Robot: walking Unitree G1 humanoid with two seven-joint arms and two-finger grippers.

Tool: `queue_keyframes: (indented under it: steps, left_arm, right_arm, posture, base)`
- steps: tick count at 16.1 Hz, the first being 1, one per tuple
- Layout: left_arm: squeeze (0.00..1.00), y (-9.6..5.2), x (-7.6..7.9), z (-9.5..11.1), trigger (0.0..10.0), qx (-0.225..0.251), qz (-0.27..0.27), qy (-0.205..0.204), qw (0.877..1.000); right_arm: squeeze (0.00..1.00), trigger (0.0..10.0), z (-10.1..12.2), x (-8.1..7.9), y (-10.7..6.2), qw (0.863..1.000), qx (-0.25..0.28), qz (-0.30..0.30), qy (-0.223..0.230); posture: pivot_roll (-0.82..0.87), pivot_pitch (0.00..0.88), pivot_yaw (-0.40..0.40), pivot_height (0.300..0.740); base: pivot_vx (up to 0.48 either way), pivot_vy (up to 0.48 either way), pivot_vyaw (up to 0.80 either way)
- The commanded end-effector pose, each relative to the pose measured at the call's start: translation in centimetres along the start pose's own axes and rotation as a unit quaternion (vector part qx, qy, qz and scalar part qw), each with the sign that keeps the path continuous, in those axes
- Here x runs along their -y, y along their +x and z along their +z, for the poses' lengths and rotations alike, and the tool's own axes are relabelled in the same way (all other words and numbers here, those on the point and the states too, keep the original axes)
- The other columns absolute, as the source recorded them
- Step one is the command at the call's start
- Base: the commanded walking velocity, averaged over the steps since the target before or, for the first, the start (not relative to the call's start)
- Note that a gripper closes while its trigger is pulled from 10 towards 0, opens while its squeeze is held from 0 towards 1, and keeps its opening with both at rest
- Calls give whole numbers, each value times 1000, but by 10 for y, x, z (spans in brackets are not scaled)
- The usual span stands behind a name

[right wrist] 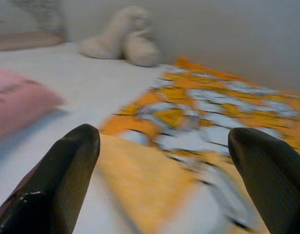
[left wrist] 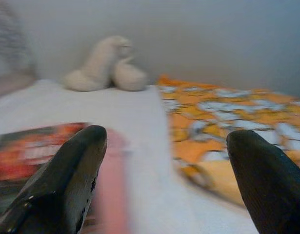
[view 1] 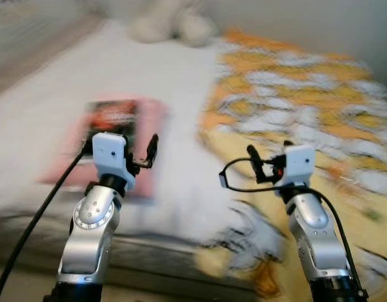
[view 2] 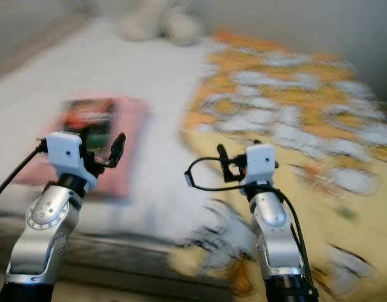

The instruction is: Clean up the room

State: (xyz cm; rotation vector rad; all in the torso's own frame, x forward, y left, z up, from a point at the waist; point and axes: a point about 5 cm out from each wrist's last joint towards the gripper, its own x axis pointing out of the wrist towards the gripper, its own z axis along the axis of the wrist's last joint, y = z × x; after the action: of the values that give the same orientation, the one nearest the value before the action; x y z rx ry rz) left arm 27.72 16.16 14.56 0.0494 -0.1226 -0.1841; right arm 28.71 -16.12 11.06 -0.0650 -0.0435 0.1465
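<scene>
A bed with a white sheet (view 1: 86,69) lies before me, and the picture is blurred. On its left part rests a pink flat thing (view 1: 127,135) with a red and black cover on top, possibly a book on a cushion. A yellow, orange and white blanket (view 1: 294,107) is spread over the right half and hangs over the front edge. My left gripper (view 1: 141,154) is raised just in front of the pink thing, open and empty. My right gripper (view 1: 262,165) hovers open over the blanket's near part. The wrist views show the open left gripper (left wrist: 167,141) and the open right gripper (right wrist: 164,141).
A cream plush toy (view 1: 171,22) sits at the far end of the bed against a pale wall (view 1: 306,19). The mattress's front side (view 1: 149,248) runs below my arms. A strip of floor (view 1: 17,283) shows at the lower left.
</scene>
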Motion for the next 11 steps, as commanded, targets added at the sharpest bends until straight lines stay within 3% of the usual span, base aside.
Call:
queue_keyframes:
  steps: [1,4,5,6,7,8,9,11]
  left_arm:
    - [0,0,-2,2,10000,5,-3,2,1000]
    - [0,1,-1,3,10000,5,-4,3,1000]
    - [0,2,-3,2,10000,4,7,2,1000]
    - [0,2,-9,1,10000,2,38,-18,999]
    - [0,-1,-13,-2,10000,-6,59,-44,997]
    - [0,-6,-20,-8,10000,-23,90,-94,991]
    - [0,-8,-23,-11,10000,-33,102,-114,988]
    - [0,-8,-25,-14,10000,-40,108,-117,986]
  right_arm:
    - [0,10000,0,-2,0,1000,-1,1,3]
    - [0,10000,0,-2,-1,1000,0,0,4]
    - [0,10000,-1,2,0,999,-7,-21,49]
    - [0,10000,-5,8,-1,990,-22,-55,124]
    - [0,10000,-8,12,-3,985,-28,-74,154]
    - [0,10000,-8,15,-7,984,-24,-80,157]
    - [0,10000,-8,14,-8,988,-21,-73,138]
    - [0,10000,-8,10,-7,991,-20,-61,114]
  posture:
    - [-65,0,-46,740]
    - [-69,0,-44,740]
    - [-70,0,-41,740]
    - [-70,0,-41,740]
    - [-70,0,-41,740]
    - [-76,0,-36,740]
    - [-75,0,-33,740]
    - [-71,0,-34,740]
  base:
    - [0,-454,-725]
    - [0,-454,-483]
    - [0,-435,0]
    - [0,-420,0]
    - [0,-412,0]
    - [244,-412,0]
    - [251,-405,0]
    - [249,-407,0]
